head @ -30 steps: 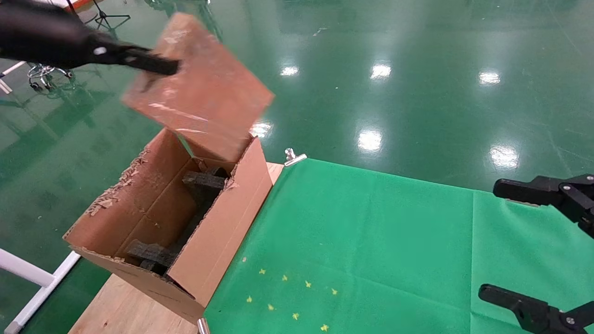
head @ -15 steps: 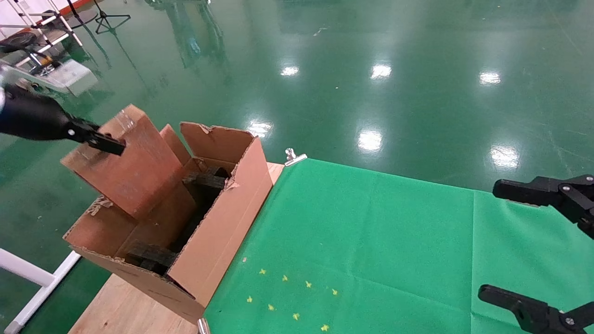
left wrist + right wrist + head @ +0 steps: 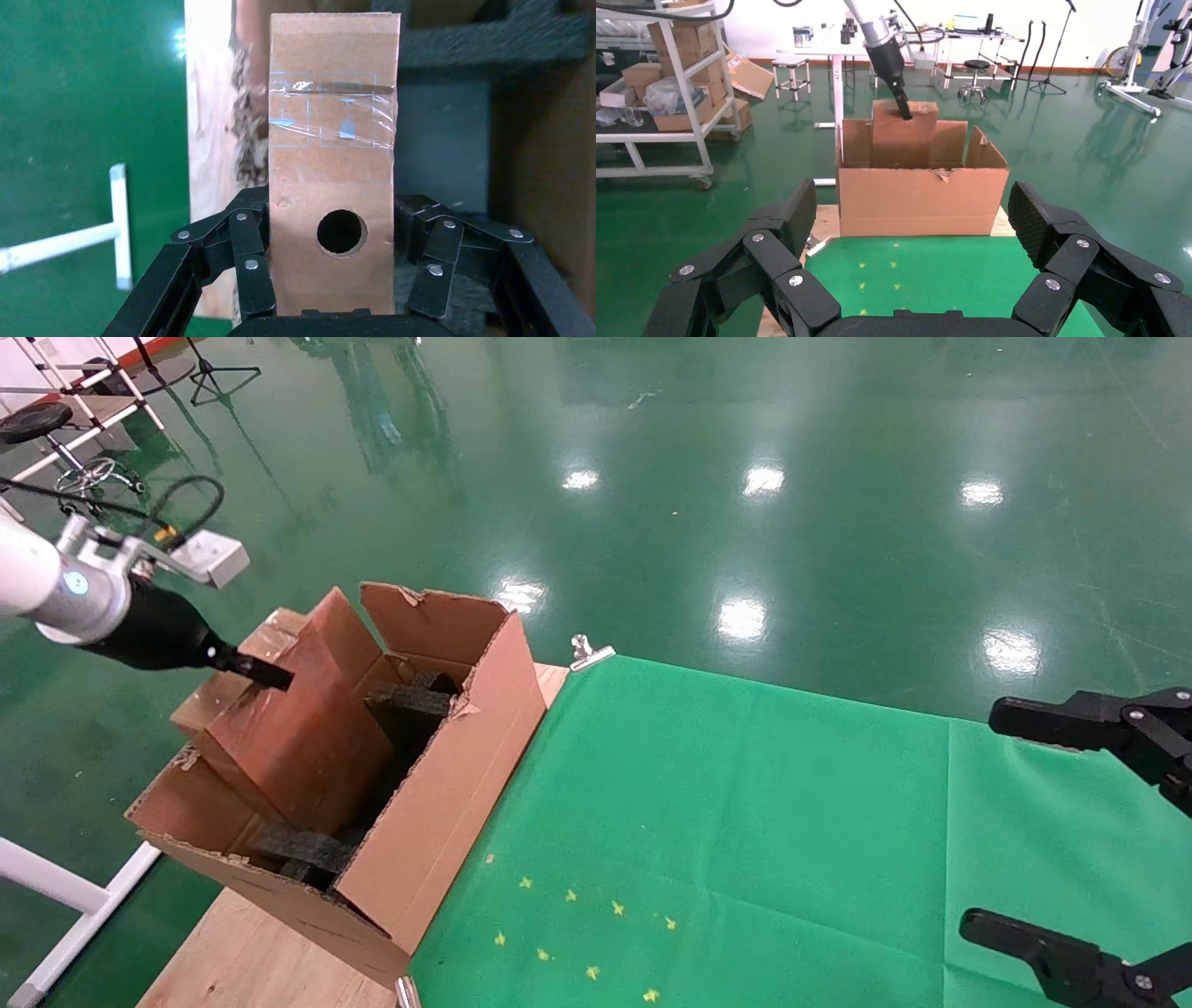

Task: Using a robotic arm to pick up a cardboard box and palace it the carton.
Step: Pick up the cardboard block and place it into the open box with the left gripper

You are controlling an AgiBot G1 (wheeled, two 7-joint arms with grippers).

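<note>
The left gripper (image 3: pixel 265 674) pinched the cardboard box (image 3: pixel 293 733), which stood tilted inside the carton (image 3: pixel 447 803), its lower end hidden by the carton's wall. The right gripper (image 3: pixel 1071 836), well apart from the carton, stood spread wide and partly cut off.

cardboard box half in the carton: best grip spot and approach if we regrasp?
Grip the cardboard box across its thin top edge, the holed one, coming from above. Only that end protrudes above the carton, whose walls block the sides. The left gripper holds it this way.
</note>
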